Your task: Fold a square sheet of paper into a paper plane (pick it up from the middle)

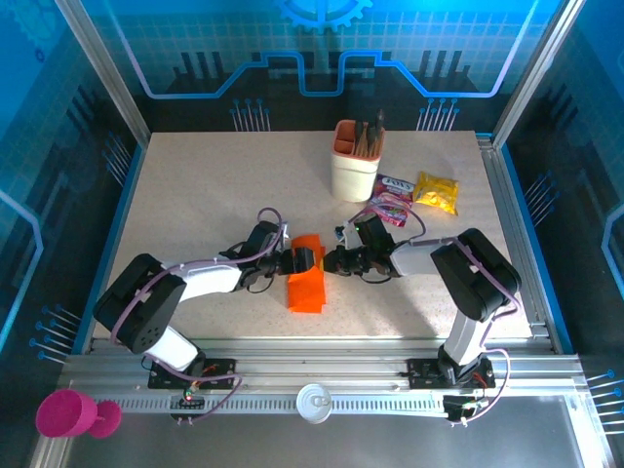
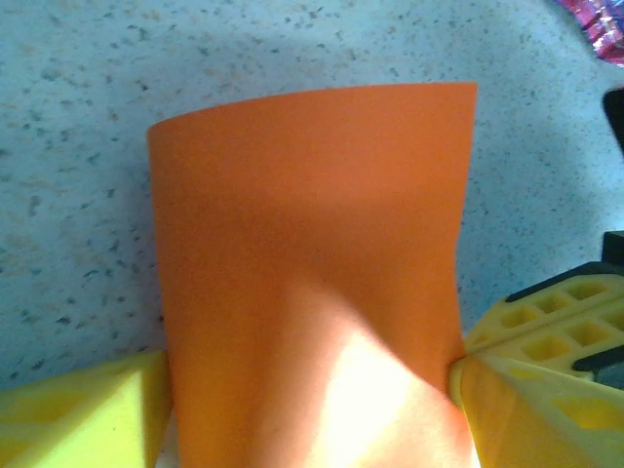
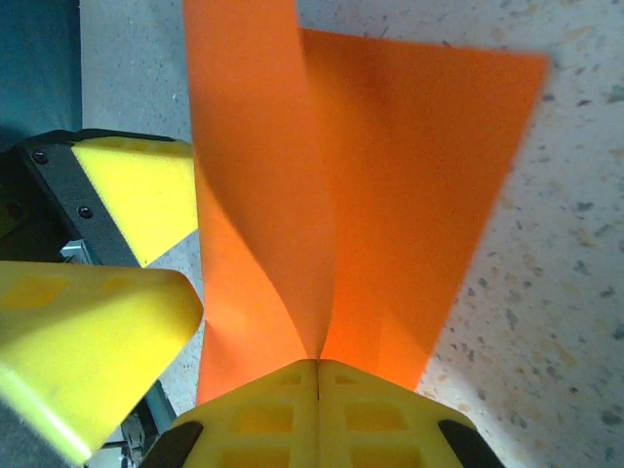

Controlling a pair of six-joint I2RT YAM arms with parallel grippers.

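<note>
Risk: the orange square sheet of paper [image 1: 307, 285] hung bowed and half-curled between the two sets of fingers. It would likely sag, twist or slide out of line, because only one side gripped it and such thin paper has little stiffness. A crooked crease would probably follow if the left side closed off-centre. The left fingers [image 1: 304, 259] stood spread wide, straddling the sheet and holding nothing, one of them seemingly touching its edge. The right fingers [image 3: 314, 388] were pressed together, pinching a fold of the sheet at their tips, the rest fanning away above the speckled worktop [image 3: 546, 322].
</note>
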